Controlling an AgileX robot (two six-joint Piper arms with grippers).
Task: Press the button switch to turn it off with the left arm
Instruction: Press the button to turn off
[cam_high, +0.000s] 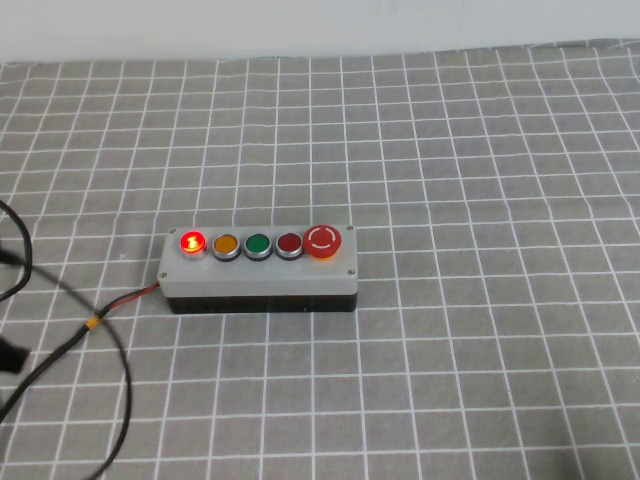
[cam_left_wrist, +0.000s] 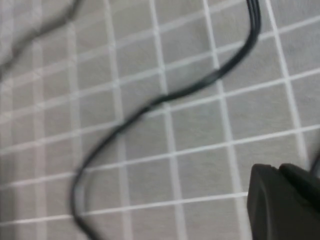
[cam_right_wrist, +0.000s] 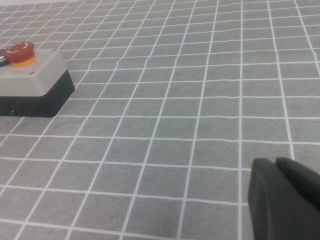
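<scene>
Along the tabletop's (cam_high: 480, 150) left edge a black cable (cam_high: 70, 345) looped, and the left claw (cam_left_wrist: 285, 200) showed only in its wrist view as a dark corner above cable and grid; it was shut on nothing. Mid-tabletop, the button switch (cam_high: 192, 242) glowed at the button box's (cam_high: 260, 275) left end, open cloth all round. Rightward, the right claw (cam_right_wrist: 285, 200) hovered well apart, shut on nothing; its camera caught only the mushroom button (cam_right_wrist: 20, 52).

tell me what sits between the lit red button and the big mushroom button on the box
In the high view, three small buttons: orange, green, dark red, in a row between the lit red button and mushroom button.
</scene>
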